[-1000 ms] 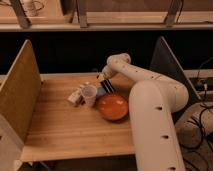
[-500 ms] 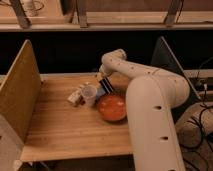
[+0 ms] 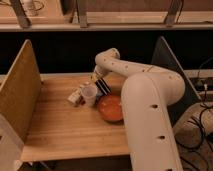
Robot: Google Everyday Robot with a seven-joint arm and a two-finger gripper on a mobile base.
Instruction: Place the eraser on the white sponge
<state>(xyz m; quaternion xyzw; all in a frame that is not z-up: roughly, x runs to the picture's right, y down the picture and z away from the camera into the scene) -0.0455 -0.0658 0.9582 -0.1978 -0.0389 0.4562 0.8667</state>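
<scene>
Tool (image 3: 96, 81) over striped rectangular eraser (image 3: 104, 86)

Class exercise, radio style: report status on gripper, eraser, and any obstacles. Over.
Gripper low over table's far side. Eraser at its tip, by the orange plate. Clear cup close alongside.

Lab-style robot test station, wooden table (image 3: 70, 135) walled by side panels (image 3: 20, 87), loose cables (image 3: 202, 127) at right, gripper (image 3: 95, 80) above the tabletop

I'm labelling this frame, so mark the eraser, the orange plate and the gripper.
eraser (image 3: 104, 86), camera view, on its striped black face.
orange plate (image 3: 111, 108), camera view, on its inner surface.
gripper (image 3: 97, 79), camera view, at its tip above the eraser.
</scene>
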